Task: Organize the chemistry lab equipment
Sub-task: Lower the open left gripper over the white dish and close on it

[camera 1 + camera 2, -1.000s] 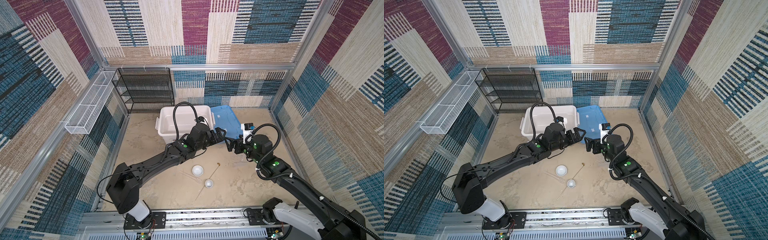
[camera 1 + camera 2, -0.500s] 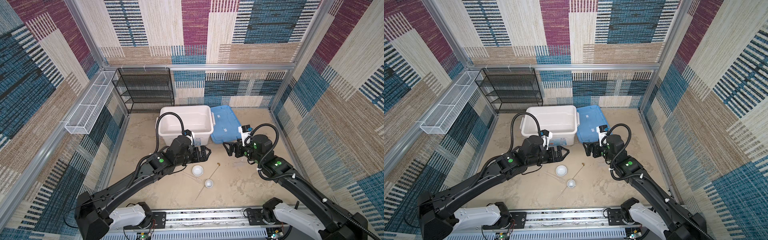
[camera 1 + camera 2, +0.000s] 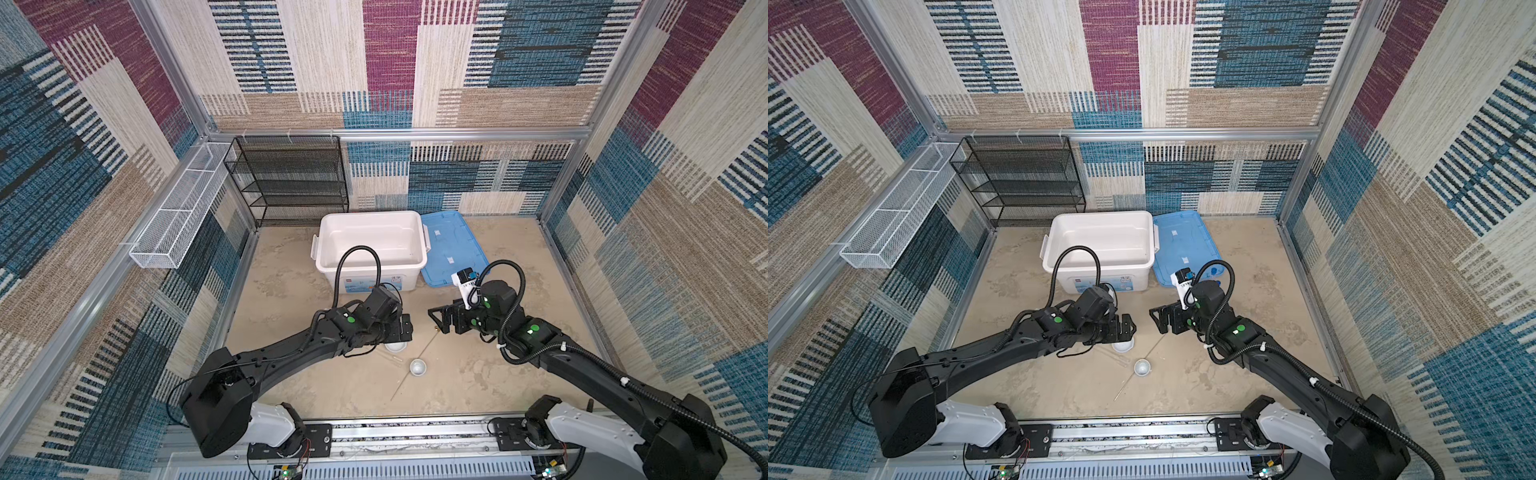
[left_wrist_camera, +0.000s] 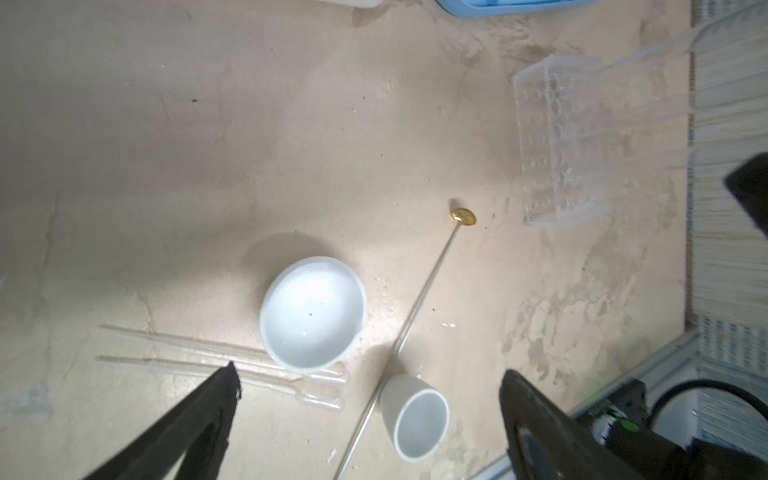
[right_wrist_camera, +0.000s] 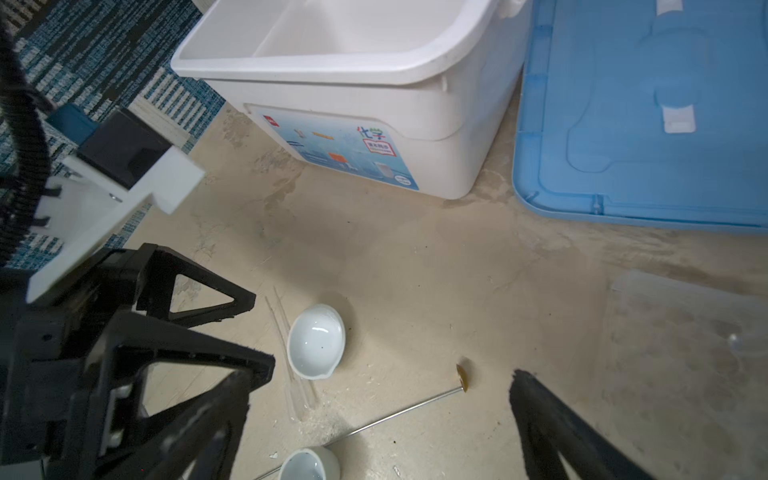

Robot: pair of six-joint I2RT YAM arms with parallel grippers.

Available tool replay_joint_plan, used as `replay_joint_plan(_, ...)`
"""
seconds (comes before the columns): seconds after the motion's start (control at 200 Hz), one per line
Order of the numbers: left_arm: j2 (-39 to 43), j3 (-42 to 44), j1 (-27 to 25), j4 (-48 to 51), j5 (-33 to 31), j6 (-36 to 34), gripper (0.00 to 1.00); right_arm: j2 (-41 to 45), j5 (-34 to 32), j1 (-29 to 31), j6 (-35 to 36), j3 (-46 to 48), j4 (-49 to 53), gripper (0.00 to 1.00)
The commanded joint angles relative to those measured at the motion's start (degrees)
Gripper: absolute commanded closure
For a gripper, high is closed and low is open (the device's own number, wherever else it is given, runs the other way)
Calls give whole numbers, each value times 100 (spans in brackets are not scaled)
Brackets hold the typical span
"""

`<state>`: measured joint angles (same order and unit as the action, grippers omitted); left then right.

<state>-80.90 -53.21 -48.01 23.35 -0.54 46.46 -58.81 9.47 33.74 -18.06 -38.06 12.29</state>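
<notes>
Beige tabletop (image 3: 282,299), patchwork woven walls (image 3: 374,62), black wire shelf (image 3: 291,178) and white mesh basket (image 3: 183,208) at back left, white bin (image 3: 370,245) beside blue lid (image 3: 449,245), two white dishes (image 4: 313,311), droppers (image 4: 216,357) and rod (image 4: 419,299) lying mid-table by left gripper (image 3: 401,330), right gripper (image 3: 438,320) near, both jaws wide apart, empty

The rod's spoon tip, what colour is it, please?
The spoon tip is brass-gold, clearest in the left wrist view.

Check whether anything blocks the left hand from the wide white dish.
Nothing visible stands between the open left hand and the wide white dish. Two clear droppers lie close along one side, and the metal rod runs close past the other side.
</notes>
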Motion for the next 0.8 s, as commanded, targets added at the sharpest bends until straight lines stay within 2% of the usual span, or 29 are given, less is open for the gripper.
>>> replay_joint_plan(0.0,-242,-97,-6,117,-435,-143,1,149,-378,12,-258,111,-223,1)
replay_joint_plan(0.19,-862,-346,-29,172,-524,-255,0,248,-582,12,-240,226,-108,1)
replay_joint_plan(0.446,-1468,-769,-156,433,-632,-489,4,374,-709,10,-295,325,-172,1)
replay_joint_plan(0.796,-1885,-1024,-252,1004,-852,-720,5,290,-574,10,-274,357,-290,0)
